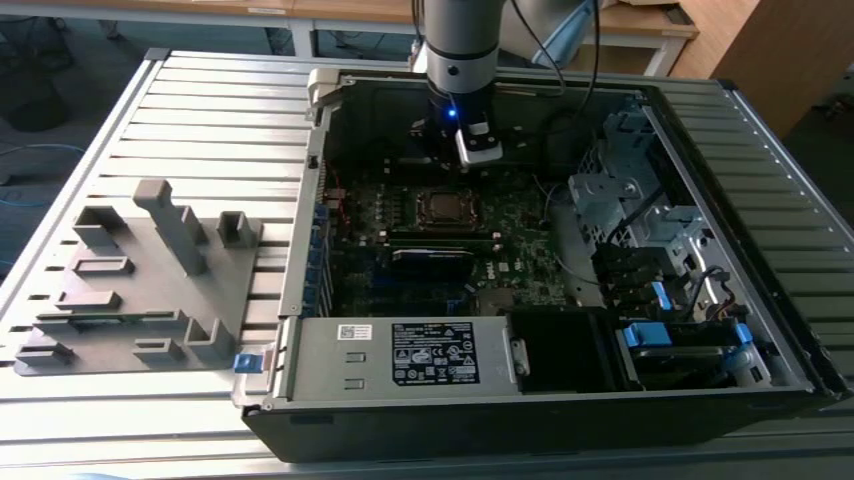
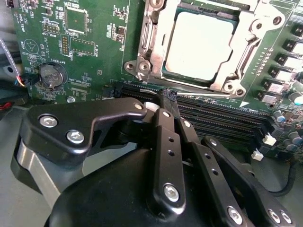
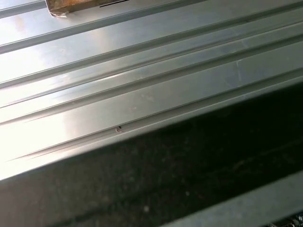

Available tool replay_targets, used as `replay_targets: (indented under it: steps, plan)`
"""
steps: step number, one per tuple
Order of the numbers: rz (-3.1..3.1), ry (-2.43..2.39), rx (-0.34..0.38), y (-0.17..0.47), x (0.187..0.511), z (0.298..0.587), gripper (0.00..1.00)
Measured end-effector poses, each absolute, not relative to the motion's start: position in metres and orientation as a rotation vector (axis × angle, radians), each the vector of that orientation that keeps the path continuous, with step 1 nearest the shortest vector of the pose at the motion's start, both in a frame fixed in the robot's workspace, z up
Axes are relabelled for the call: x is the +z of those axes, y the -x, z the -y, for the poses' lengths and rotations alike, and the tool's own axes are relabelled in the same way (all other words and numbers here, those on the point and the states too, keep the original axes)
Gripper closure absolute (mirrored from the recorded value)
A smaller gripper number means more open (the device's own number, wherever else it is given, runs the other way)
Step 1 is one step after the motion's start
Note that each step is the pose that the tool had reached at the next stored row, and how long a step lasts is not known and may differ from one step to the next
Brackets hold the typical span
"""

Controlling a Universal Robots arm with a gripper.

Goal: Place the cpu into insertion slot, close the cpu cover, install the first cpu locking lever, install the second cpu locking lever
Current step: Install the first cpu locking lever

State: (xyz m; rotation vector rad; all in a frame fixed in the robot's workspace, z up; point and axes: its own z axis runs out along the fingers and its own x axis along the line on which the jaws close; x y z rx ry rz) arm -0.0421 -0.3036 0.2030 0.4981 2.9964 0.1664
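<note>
cpu (image 2: 201,45) sits flat in the insertion slot (image 2: 180,79), grey top facing up. it's square, so no long axis to call. cpu cover (image 2: 152,45) is down, framing it. tool (image 2: 168,96) hangs near the socket, over the ram slots (image 2: 213,113), fingers pinched together w/ nothing seen between them. exterior view: arm's inside the pc case (image 1: 534,420) on the table (image 1: 200,110).
</note>
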Motion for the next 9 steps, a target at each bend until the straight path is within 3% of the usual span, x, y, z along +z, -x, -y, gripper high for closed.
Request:
replay_targets:
  steps: [9]
  plan:
    - [-2.988, -0.499, 0.168, 0.0453, 0.2028, 0.3033, 0.89]
